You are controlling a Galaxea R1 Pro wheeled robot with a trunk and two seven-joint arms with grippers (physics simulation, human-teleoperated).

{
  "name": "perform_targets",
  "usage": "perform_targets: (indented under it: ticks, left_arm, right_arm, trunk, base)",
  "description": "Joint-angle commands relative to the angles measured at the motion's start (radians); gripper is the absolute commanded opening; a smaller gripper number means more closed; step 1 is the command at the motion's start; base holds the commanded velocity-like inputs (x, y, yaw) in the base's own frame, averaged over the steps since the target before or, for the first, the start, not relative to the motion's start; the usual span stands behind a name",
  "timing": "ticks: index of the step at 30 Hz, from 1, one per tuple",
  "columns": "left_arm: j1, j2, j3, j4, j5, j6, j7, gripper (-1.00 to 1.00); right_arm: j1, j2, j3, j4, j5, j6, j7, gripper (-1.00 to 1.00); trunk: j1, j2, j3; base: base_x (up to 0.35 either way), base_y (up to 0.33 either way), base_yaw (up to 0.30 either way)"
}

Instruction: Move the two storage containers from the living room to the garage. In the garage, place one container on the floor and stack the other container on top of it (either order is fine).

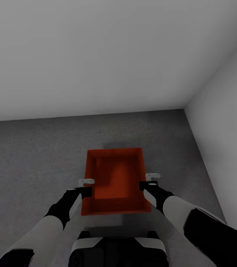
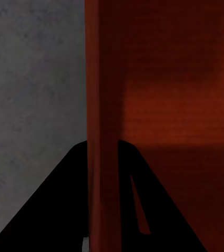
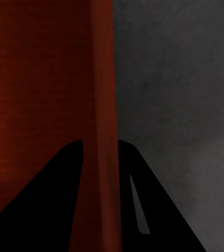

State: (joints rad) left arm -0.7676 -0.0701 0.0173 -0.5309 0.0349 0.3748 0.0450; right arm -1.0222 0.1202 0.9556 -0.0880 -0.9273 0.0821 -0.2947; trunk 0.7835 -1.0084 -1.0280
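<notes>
Gripping opposite side walls, the left end effector (image 1: pixel 84 191) and right end effector (image 1: pixel 149 185) stay-free clamp the storage container (image 1: pixel 114 181) between them, above the floor (image 1: pixel 29 159).

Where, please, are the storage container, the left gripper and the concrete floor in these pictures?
storage container (image 1: pixel 115 181): head view, on its inner bottom.
left gripper (image 1: pixel 85 186): head view, at the fingertips on the container's left wall.
concrete floor (image 1: pixel 33 148): head view, bare patch left of the container.
</notes>
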Motion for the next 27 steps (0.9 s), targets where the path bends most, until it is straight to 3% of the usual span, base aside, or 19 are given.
perform_targets:
  ticks: [1,27]
  left_arm:
    - [0.001,0.001,-0.008,0.014,0.011,0.006,0.010,-1.00]
    - [0.001,0.001,-0.008,0.014,0.011,0.006,0.010,-1.00]
  right_arm:
    - [-0.001,-0.010,-0.024,-0.006,0.014,0.007,-0.004,-1.00]
    - [-0.001,-0.010,-0.024,-0.006,0.014,0.007,-0.004,-1.00]
  trunk:
    - [0.004,-0.008,-0.004]
    - [0.100,-0.183,-0.082]
  base:
    - [0.000,0.000,0.000]
    - [0.000,0.000,0.000]
